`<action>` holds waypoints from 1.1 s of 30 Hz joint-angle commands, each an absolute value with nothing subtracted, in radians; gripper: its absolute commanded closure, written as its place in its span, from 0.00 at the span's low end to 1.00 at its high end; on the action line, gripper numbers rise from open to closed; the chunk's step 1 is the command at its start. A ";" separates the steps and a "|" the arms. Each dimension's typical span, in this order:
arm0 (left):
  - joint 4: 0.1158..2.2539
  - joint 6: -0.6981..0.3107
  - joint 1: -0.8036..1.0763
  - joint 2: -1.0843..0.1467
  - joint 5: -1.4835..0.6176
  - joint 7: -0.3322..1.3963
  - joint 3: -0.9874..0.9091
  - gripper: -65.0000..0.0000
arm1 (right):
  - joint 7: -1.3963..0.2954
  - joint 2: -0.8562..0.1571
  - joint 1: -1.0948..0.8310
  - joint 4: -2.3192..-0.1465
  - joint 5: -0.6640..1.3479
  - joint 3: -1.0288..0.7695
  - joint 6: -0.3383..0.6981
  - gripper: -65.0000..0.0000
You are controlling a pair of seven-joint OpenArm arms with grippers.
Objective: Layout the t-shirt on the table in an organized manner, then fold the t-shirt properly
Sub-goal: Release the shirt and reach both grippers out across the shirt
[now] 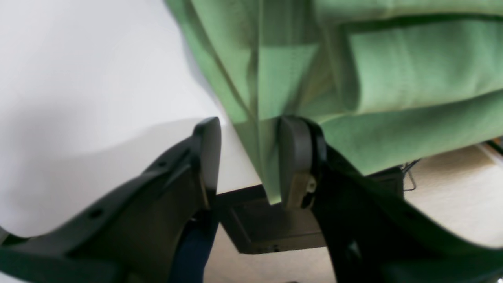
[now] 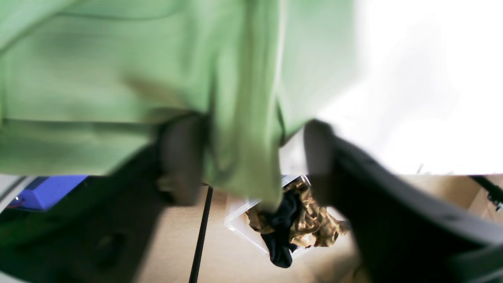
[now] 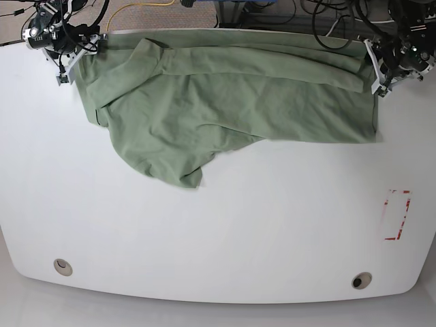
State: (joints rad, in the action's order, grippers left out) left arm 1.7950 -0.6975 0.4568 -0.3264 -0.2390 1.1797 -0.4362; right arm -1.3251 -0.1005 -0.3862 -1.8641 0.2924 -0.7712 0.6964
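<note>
Along table [image 3: 218,231] far edge, t-shirt [image 3: 225,102] lies spread but rumpled w/ one flap doubled over, both grippers, left [image 1: 249,157] & right [image 2: 251,157], jaws parted astride its corners, so layout's partial, folding not begun.

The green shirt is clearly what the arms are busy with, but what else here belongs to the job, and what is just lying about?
Part of the job:
- t-shirt
- table
- left gripper
- right gripper

Just lying about:
- red-outlined mark on the table
- clear bin of dark and tan cloth on the floor
- cables behind the table
</note>
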 commanded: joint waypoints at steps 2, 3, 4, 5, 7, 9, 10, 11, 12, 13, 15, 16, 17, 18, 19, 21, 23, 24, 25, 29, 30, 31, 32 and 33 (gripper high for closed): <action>1.842 -0.698 0.463 -0.335 -0.217 1.230 -0.440 0.64 | -1.326 -0.108 -0.389 -1.928 0.295 -0.774 0.698 0.21; 1.863 -0.698 0.460 -0.335 -0.219 1.244 -0.440 0.64 | -1.326 -0.107 -0.387 -1.948 0.295 -0.774 0.698 0.19; 1.876 -0.698 0.453 -0.335 -0.225 1.253 -0.440 0.64 | -1.326 -0.107 -0.387 -1.957 0.295 -0.774 0.698 0.19; 1.888 -0.698 0.446 -0.335 -0.236 1.264 -0.440 0.64 | -1.326 -0.107 -0.386 -1.966 0.295 -0.774 0.698 0.19; 1.903 -0.698 0.429 -0.335 -0.268 1.293 -0.441 0.64 | -1.326 -0.107 -0.384 -1.982 0.295 -0.774 0.698 0.19; 1.914 -0.698 0.415 -0.340 -0.305 1.320 -0.447 0.64 | -1.326 -0.107 -0.383 -1.997 0.295 -0.774 0.698 0.19; 1.920 -0.698 0.407 -0.351 -0.325 1.331 -0.455 0.64 | -1.326 -0.107 -0.383 -2.003 0.295 -0.773 0.698 0.19; 1.925 -0.698 0.403 -0.360 -0.340 1.337 -0.461 0.64 | -1.326 -0.107 -0.380 -2.006 0.295 -0.773 0.698 0.19; 1.928 -0.698 0.398 -0.366 -0.355 1.340 -0.469 0.64 | -1.326 -0.108 -0.372 -2.008 0.295 -0.773 0.698 0.19; 1.929 -0.698 0.394 -0.374 -0.374 1.343 -0.476 0.64 | -1.326 -0.110 -0.361 -2.009 0.295 -0.773 0.698 0.19; 1.929 -0.698 0.381 -0.383 -0.414 1.345 -0.487 0.64 | -1.326 -0.113 -0.338 -2.008 0.295 -0.773 0.698 0.19; 1.929 -0.698 0.371 -0.389 -0.432 1.345 -0.490 0.64 | -1.326 -0.114 -0.326 -2.008 0.295 -0.773 0.698 0.19; 1.929 -0.698 0.355 -0.398 -0.447 1.345 -0.490 0.64 | -1.326 -0.114 -0.309 -2.008 0.295 -0.771 0.698 0.19; 1.929 -0.698 0.348 -0.401 -0.455 1.345 -0.490 0.64 | -1.326 -0.114 -0.298 -2.008 0.295 -0.771 0.698 0.19; 1.929 -0.698 0.326 -0.407 -0.464 1.345 -0.490 0.64 | -1.326 -0.114 -0.271 -2.006 0.291 -0.769 0.698 0.19; 1.929 -0.698 0.298 -0.412 -0.466 1.345 -0.498 0.64 | -1.326 -0.114 -0.232 -2.003 0.289 -0.769 0.698 0.19; 1.928 -0.698 0.262 -0.412 -0.463 1.345 -0.509 0.64 | -1.326 -0.114 -0.188 -1.986 0.288 -0.766 0.698 0.19; 1.928 -0.698 0.240 -0.412 -0.463 1.345 -0.516 0.64 | -1.326 -0.114 -0.160 -1.979 0.288 -0.766 0.698 0.19; 1.928 -0.698 0.225 -0.412 -0.463 1.345 -0.522 0.64 | -1.326 -0.114 -0.139 -1.972 0.288 -0.766 0.698 0.19; 1.926 -0.698 0.140 -0.412 -0.423 1.345 -0.529 0.64 | -1.326 -0.114 -0.044 -1.919 0.288 -0.765 0.698 0.19; 1.926 -0.698 0.108 -0.409 -0.400 1.345 -0.529 0.64 | -1.326 -0.114 -0.012 -1.896 0.288 -0.765 0.698 0.19; 1.925 -0.698 0.088 -0.407 -0.378 1.345 -0.527 0.64 | -1.326 -0.116 0.012 -1.879 0.288 -0.765 0.698 0.19; 1.920 -0.698 0.068 -0.404 -0.358 1.345 -0.527 0.64 | -1.326 -0.116 0.033 -1.857 0.288 -0.765 0.698 0.19; 1.910 -0.698 0.042 -0.395 -0.338 1.345 -0.524 0.64 | -1.326 -0.117 0.059 -1.830 0.288 -0.765 0.698 0.19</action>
